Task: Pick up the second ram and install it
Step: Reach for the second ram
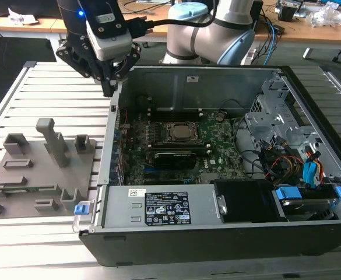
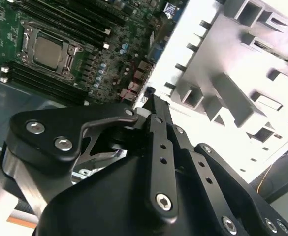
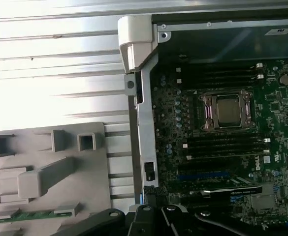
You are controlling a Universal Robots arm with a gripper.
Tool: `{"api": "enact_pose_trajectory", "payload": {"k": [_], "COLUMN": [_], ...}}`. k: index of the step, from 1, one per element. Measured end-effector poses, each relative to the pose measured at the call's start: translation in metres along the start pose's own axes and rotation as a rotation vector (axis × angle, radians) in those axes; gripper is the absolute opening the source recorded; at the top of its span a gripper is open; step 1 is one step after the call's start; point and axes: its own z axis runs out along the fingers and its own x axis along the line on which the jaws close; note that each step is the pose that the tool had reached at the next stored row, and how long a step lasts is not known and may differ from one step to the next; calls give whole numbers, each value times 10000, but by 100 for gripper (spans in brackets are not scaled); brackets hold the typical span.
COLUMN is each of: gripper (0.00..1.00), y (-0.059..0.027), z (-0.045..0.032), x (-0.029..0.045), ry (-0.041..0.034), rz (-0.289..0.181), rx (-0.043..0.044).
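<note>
The second ram (image 3: pixel 33 215) is a thin green stick lying in a slot at the edge of the grey holder block (image 3: pixel 45 167) in the first wrist view. That block (image 1: pixel 36 169) sits on the table at the exterior view's left, beside the open computer case (image 1: pixel 115 169). My gripper (image 1: pixel 109 91) hangs above the case's wall on that side, between the block and the green motherboard (image 1: pixel 217 137). Its fingers (image 2: pixel 156 129) lie together, shut, with nothing visible between them. Dark memory slots (image 3: pixel 222 145) run on both sides of the processor socket (image 3: pixel 227 110).
A black card (image 1: pixel 173 157) lies in front of the socket, and a power supply (image 1: pixel 164 207) runs along the case's near side. A drive cage with coloured cables (image 1: pixel 298 163) is at the exterior view's right. The slatted metal table (image 1: pixel 18 245) surrounds everything.
</note>
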Motion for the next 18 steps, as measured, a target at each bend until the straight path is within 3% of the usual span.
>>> {"api": "enact_pose_trajectory", "payload": {"k": [1, 6, 9, 15, 18], "gripper": [11, 11, 11, 11, 11], "y": [-2, -25, -32, -66, -78], "z": [-1, -9, -11, -23, -25], "x": [33, 336, 429, 891, 1045], "ry": [0, 0, 0, -1, -1], "rz": [1, -1, 0, 1, 1], "rx": [0, 0, 0, 0, 0]}}
